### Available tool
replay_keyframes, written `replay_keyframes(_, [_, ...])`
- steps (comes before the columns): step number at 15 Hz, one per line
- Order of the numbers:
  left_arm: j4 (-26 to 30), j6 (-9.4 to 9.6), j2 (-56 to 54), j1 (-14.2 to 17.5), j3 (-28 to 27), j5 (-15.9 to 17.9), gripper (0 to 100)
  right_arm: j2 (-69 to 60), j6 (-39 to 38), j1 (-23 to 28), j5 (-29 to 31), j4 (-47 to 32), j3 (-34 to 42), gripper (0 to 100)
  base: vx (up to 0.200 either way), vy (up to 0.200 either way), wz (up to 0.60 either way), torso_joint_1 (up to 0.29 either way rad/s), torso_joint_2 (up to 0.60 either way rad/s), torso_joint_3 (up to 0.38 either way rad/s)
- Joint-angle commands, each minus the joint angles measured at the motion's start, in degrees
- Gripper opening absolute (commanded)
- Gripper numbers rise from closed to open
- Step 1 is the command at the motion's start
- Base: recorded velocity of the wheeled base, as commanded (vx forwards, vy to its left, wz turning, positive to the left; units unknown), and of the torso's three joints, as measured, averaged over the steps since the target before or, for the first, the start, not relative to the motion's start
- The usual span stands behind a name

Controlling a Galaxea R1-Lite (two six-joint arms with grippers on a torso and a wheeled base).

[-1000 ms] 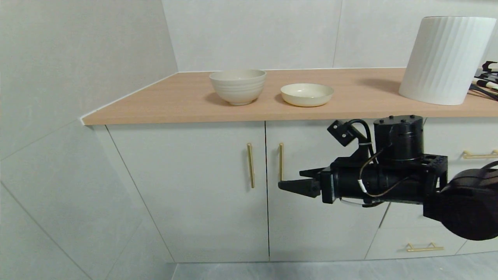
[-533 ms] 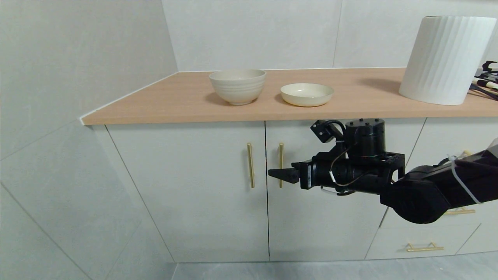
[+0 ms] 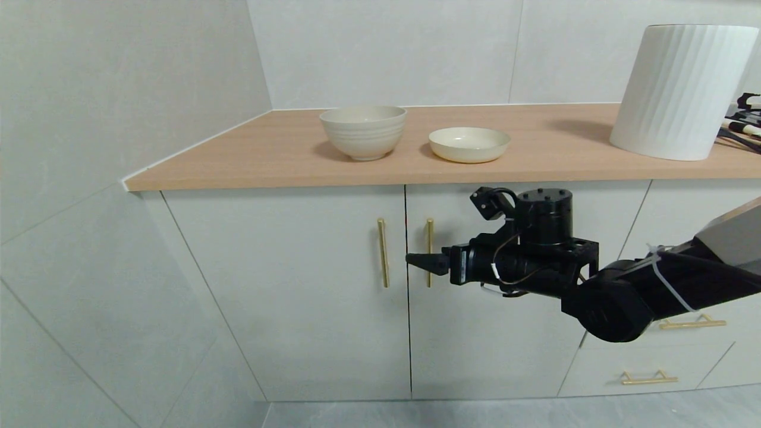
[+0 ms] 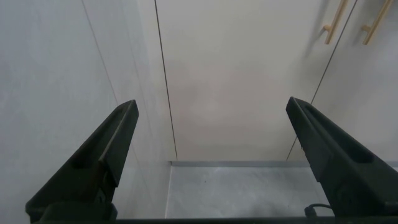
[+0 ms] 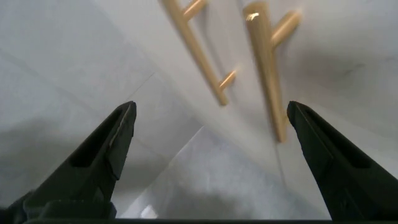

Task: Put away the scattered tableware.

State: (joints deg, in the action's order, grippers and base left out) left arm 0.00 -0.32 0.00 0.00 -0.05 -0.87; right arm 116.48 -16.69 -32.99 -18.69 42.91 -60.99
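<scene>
Right arm has advanced toward 9 o'clock in the head view over the last second, bringing the right gripper (image 3: 419, 260) from short of the door seam to level with the handles.

Step in hand, by judgement: opening the pale grey two-door base cabinet (image 3: 285, 291) so the tableware can be stored. Neither piece has been picked up yet. The right gripper's fingers stand apart, holding nothing. In the right wrist view both handles show in the gap between the fingers, apparently not yet touched. The next move calls for centring on one handle only, probably the right-hand brass bar handle (image 3: 429, 238), closing on it and pulling the door out. The left-hand brass bar handle (image 3: 383, 252) sits just beside it across the seam, so catching both is the risk.

The left gripper (image 4: 211, 104) also has its fingers apart and empty, facing the cabinet's lower front and the floor.

Surroundings, largest first:
- Wood-grain countertop (image 3: 535, 160), running above the cabinet.
- Tall white ribbed cylindrical container (image 3: 681, 89), at 2 o'clock from the dish, well apart.
- Deep beige ribbed ceramic bowl (image 3: 363, 131), at 11 o'clock from the right gripper, upright.
- Shallow cream ceramic dish (image 3: 469, 144), at 1 o'clock from that gripper, near the bowl but apart.

Nothing blocks the door's swing except the arm itself.
</scene>
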Motion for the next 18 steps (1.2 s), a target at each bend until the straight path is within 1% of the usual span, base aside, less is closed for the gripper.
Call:
replay_keyframes(1, [0.0,-0.03,0.0,0.0,0.0,0.0,100,1.9,-0.1,-0.1,1.6,0.4,-1.1,100,0.000,0.000,0.00,0.000,0.00,0.000])
replay_keyframes(3, [0.0,-0.03,0.0,0.0,0.0,0.0,100,2.9,-0.6,-0.1,1.8,2.2,-1.1,100,0.000,0.000,0.00,0.000,0.00,0.000])
replay_keyframes(5, [0.0,-0.03,0.0,0.0,0.0,0.0,100,3.6,-3.1,-0.1,1.8,4.6,-1.2,100,0.000,0.000,0.00,0.000,0.00,0.000])
replay_keyframes(6, [0.0,-0.03,0.0,0.0,0.0,0.0,100,3.6,-3.1,-0.1,1.8,4.6,-1.2,100,0.000,0.000,0.00,0.000,0.00,0.000])
replay_keyframes(7, [0.0,-0.03,0.0,0.0,0.0,0.0,100,5.2,-4.4,-0.1,1.9,6.6,-2.4,100,0.000,0.000,0.00,0.000,0.00,0.000])
replay_keyframes(11, [0.0,-0.03,0.0,0.0,0.0,0.0,100,6.4,-9.9,-1.0,1.4,9.4,-2.6,100,0.000,0.000,0.00,0.000,0.00,0.000])
replay_keyframes(18, [0.0,-0.03,0.0,0.0,0.0,0.0,100,7.1,-9.9,-2.9,1.4,9.5,-2.1,100,0.000,0.000,0.00,0.000,0.00,0.000])
